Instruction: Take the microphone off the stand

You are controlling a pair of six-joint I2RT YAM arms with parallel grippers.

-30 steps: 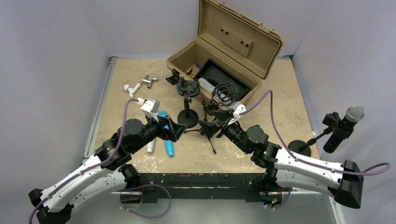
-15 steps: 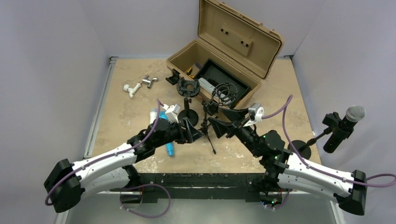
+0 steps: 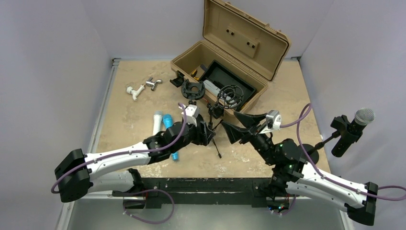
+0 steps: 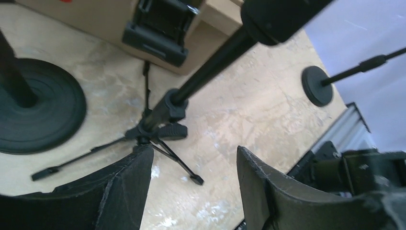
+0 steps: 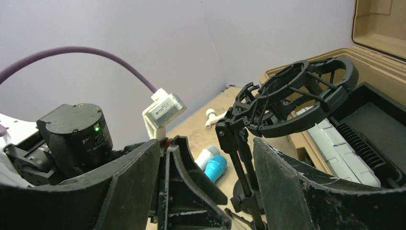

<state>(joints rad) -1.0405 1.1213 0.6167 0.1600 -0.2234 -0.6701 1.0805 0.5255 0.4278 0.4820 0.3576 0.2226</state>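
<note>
The microphone (image 3: 358, 122), black with a silver mesh head, sits in the clip of a black stand (image 3: 306, 151) at the table's right edge. That stand's round base also shows in the left wrist view (image 4: 317, 85). My left gripper (image 3: 208, 132) is closing and empty, low by the legs of a tripod stand (image 4: 158, 125) at the table's middle. My right gripper (image 3: 242, 125) is open and empty, facing a shock mount (image 5: 297, 96) on top of the tripod stand. Both grippers are far left of the microphone.
An open tan toolbox (image 3: 239, 45) stands at the back. A round-base stand with an empty clip (image 3: 192, 92) is left of the tripod. A white microphone (image 3: 156, 122) and a blue one (image 3: 167, 120) lie at the left. White and metal fittings (image 3: 142, 87) lie at the back left.
My left gripper has reached right, past the loose microphones, to the tripod's legs. My right arm has shifted right and lifted. The left gripper has begun to close; the right stays open.
</note>
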